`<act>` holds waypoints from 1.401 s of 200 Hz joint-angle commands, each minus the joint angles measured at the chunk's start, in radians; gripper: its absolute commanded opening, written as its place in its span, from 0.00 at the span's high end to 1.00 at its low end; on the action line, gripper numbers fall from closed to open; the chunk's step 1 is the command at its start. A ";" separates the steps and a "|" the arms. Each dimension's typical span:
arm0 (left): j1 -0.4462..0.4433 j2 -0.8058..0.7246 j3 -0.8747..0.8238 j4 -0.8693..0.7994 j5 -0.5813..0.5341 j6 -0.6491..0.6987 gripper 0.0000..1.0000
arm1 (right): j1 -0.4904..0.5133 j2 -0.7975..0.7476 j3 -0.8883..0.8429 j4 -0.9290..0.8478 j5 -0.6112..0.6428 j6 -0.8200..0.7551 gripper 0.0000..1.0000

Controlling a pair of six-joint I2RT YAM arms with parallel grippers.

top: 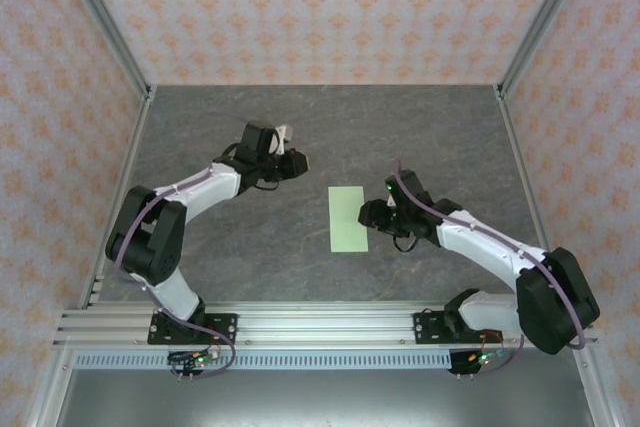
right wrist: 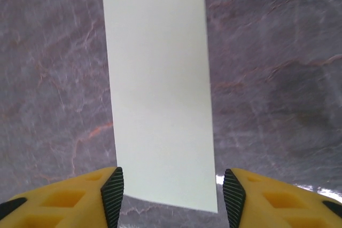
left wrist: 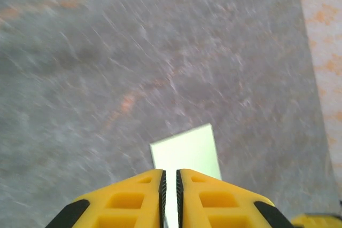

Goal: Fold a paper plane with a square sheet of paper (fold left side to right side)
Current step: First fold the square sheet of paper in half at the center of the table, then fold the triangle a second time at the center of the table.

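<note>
Lying flat on the grey marbled table [top: 250,257], the sheet of paper [top: 347,219] is a plain pale green rectangle, narrower than it is long. In the top view its long axis runs straight away from the arm bases toward the back wall, with the short ends near and far, and it sits near the middle of the table, a little to the right. The right gripper [top: 368,214] is at the paper's right long edge with its yellow fingers [right wrist: 69,198] spread wide. In the right wrist view they stand on either side of one short end of the paper; whether the pads touch it cannot be told. The left gripper [top: 298,160] hangs apart from the paper, left of it and farther back, its fingers [left wrist: 128,198] pressed almost together with only a thin slit between them and nothing pinched
</note>
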 commanded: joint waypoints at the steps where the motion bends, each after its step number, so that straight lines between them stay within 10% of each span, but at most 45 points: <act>1: -0.072 0.031 -0.060 0.072 0.027 -0.070 0.83 | -0.042 0.011 -0.041 0.073 -0.099 0.026 0.41; 280: -0.211 0.210 -0.029 -0.010 -0.066 -0.073 0.85 | -0.087 0.183 0.018 0.012 -0.207 0.032 0.32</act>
